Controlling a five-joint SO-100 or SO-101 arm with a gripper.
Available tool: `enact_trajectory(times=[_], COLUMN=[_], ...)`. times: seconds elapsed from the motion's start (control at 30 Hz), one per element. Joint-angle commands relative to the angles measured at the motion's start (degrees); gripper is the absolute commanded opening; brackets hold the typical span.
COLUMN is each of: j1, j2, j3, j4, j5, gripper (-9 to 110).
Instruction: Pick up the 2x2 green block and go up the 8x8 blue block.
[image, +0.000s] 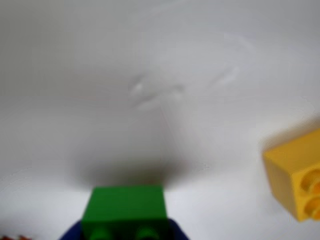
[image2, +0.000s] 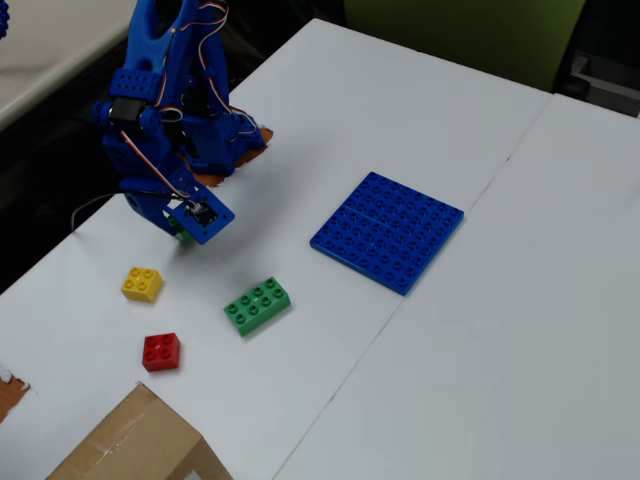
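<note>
The 2x2 green block (image: 125, 205) sits between my blue jaws at the bottom edge of the wrist view, two of its studs showing. My gripper (image: 125, 231) is shut on it, close over the white table, with a shadow just beyond it. In the fixed view my gripper (image2: 186, 226) is at the left of the table, and only a sliver of the green block (image2: 181, 237) shows under it. The 8x8 blue block (image2: 388, 231) lies flat at the table's middle, well to the right of my gripper. It is out of the wrist view.
A yellow brick (image2: 142, 284) lies just below my gripper and shows at the wrist view's right edge (image: 295, 175). A red brick (image2: 161, 351), a longer green brick (image2: 258, 305) and a cardboard box (image2: 130, 445) lie nearer the front. The table's left edge is close.
</note>
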Motion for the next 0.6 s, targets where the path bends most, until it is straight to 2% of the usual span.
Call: enact_trajectory(times=[0.0,0.13,0.27,0.43,0.57], j1=[-8.3,-21.7,-31.3,-39.5,-47.0], j2=[8.5,15.7,15.6,11.3,8.0], j3=[-3.3,-7.6,-16.5,-28.3,-35.0], j4=[6.3,14.8,23.6,32.2,33.1], j5=[11.5,30.2,40.2,40.5,39.6], gripper=[10,10,9,9,9])
